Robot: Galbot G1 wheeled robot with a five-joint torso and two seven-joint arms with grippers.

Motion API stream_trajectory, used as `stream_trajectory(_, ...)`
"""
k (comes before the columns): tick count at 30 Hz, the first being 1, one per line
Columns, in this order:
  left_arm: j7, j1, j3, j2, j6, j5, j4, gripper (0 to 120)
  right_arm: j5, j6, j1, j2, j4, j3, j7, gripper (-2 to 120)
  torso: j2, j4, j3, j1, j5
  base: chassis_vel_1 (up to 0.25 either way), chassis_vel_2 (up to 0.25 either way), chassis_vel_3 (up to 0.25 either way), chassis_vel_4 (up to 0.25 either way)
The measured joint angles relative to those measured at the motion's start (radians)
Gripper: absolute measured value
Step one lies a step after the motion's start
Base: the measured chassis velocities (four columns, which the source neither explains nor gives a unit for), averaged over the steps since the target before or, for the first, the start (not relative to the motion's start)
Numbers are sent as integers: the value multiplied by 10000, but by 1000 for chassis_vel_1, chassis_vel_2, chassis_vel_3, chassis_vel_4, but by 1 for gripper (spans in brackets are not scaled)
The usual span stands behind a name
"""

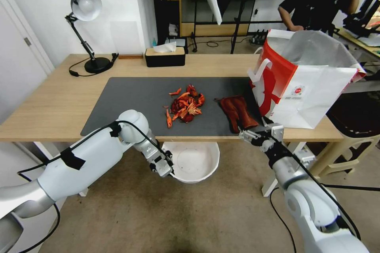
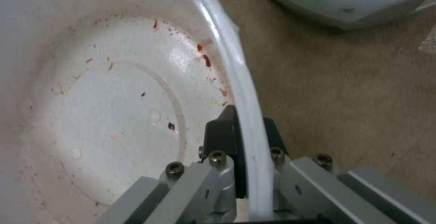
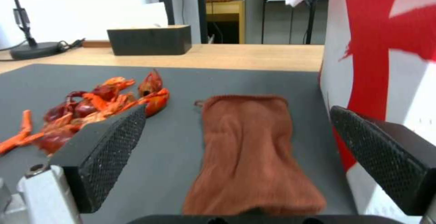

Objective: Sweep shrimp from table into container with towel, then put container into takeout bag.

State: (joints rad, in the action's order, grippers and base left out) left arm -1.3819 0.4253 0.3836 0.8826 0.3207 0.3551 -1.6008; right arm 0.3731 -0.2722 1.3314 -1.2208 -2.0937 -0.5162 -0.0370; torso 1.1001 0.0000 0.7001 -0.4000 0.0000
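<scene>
Light-wood bench (image 1: 47,102): soft rust-brown folded towel (image 3: 250,155) lies limp; right end effector (image 3: 240,155) agape, best pinches near end. Left end effector (image 2: 245,132) clamps rigid white bowl (image 2: 113,108) rim.

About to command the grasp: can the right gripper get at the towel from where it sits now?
Probably yes. The right gripper is open at the table's near edge, fingers straddling the towel. The shrimp and takeout bag flank it without blocking.
</scene>
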Motion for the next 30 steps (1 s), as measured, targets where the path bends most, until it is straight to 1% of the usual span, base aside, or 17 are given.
stream_trajectory(3, 4, 90, -110, -58, -1, 2, -26, 0, 82, -405, -429, 196, 133, 158, 257, 100, 0, 1, -1, -1, 1, 0, 0, 0, 0)
stream_trajectory(5, 7, 204, -245, -101, -1, 6, -38, 0, 212, -727, -848, 413, 316, 388, 607, 100, 0, 0, 0, -1, -1, 0, 0, 0, 0)
stream_trajectory(6, 7, 204, -245, -101, -1, 6, -38, 0, 212, -727, -848, 413, 316, 388, 607, 100, 0, 0, 0, -1, -1, 0, 0, 0, 0)
stream_trajectory(9, 30, 290, -328, -150, 5, 9, -44, 0, 440, -1400, -1344, 587, 476, 689, 1103, 100, 0, 0, 0, 0, 0, 0, 0, 0, 0)
stream_trajectory(10, 30, 290, -328, -150, 5, 9, -44, 0, 440, -1400, -1344, 587, 476, 689, 1103, 100, 0, 0, 0, 0, 0, 0, 0, 0, 0)
stream_trajectory(12, 47, 347, -383, -157, 24, 12, -30, 0, 728, -2028, -1712, 625, 580, 931, 1476, 100, 0, 0, 0, 0, 0, 0, 0, 0, 0)
stream_trajectory(14, 54, 372, -408, -155, 29, 13, -20, 0, 1086, -2393, -2002, 624, 702, 1124, 1821, 100, 0, 0, 0, -1, 0, 0, 0, 0, 0)
stream_trajectory(18, 63, 384, -424, -144, 34, 17, -5, 0, 1437, -2741, -2306, 590, 839, 1319, 2157, 100, 0, 0, 0, -1, -1, 0, 0, 0, 0)
stream_trajectory(20, 77, 415, -462, -143, 46, 21, 15, 0, 1811, -3108, -2623, 528, 1011, 1519, 2564, 100, -1, 0, -1, -1, 0, 0, 0, 0, 0)
stream_trajectory(24, 100, 471, -503, -147, 62, 25, 27, 0, 2028, -3295, -2825, 491, 1170, 1682, 2867, 100, -1, -1, -1, 0, 1, 0, 0, 0, 0)
stream_trajectory(26, 122, 542, -543, -162, 78, 32, 35, 0, 2322, -3482, -3062, 447, 1345, 1854, 3324, 100, 0, 0, -1, -1, 0, 0, 0, 0, 0)
stream_trajectory(28, 128, 557, -554, -166, 83, 34, 37, 0, 2392, -3534, -3121, 435, 1385, 1892, 3432, 100, -1, 0, -1, -1, 0, 0, 0, 0, 0)
stream_trajectory(30, 138, 587, -607, -177, 104, 37, 47, 0, 2564, -3689, -3297, 404, 1504, 2016, 3762, 100, 0, 0, -1, 0, 0, 0, 0, 0, 0)
